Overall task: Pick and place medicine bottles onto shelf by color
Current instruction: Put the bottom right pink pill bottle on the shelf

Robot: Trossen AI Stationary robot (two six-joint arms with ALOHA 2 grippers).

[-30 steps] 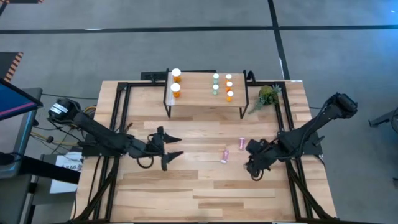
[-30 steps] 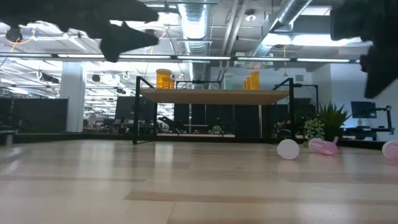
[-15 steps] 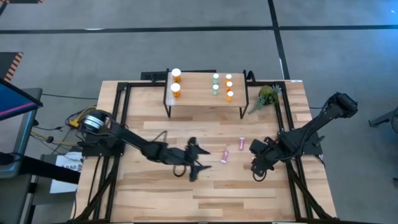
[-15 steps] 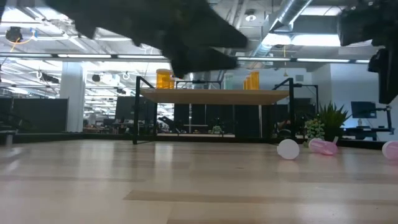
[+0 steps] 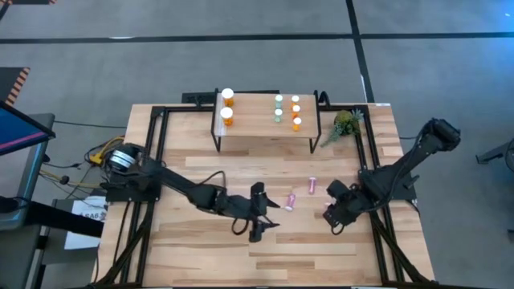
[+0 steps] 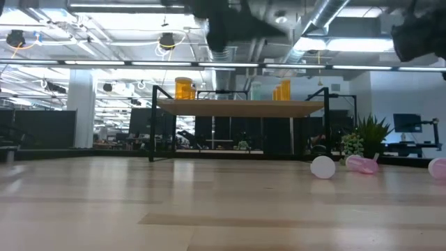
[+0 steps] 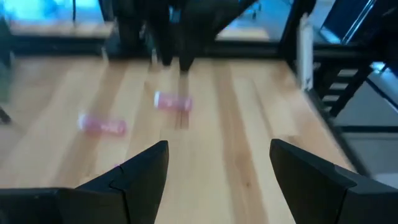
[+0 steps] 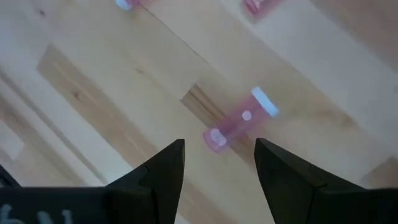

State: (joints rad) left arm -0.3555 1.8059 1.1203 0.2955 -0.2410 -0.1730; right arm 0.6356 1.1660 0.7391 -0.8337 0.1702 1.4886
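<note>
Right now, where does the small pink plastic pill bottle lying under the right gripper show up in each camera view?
High view: pink pill bottle right of centre, at the right gripper.
Low view: far right edge.
Left wrist view: upper middle.
Right wrist view: centre, just beyond the open fingers.
Shared landmark: the right gripper above it.

The left tool (image 7: 214, 171) hangs over the light wooden plank bench (image 7: 249, 137) with its two dark fingers (image 7: 140, 171) spread apart and nothing between them. Beyond lie two pink cylindrical medicine bottles (image 7: 102, 125) (image 7: 173, 101), blurred, on their sides, apart from each other.
</note>
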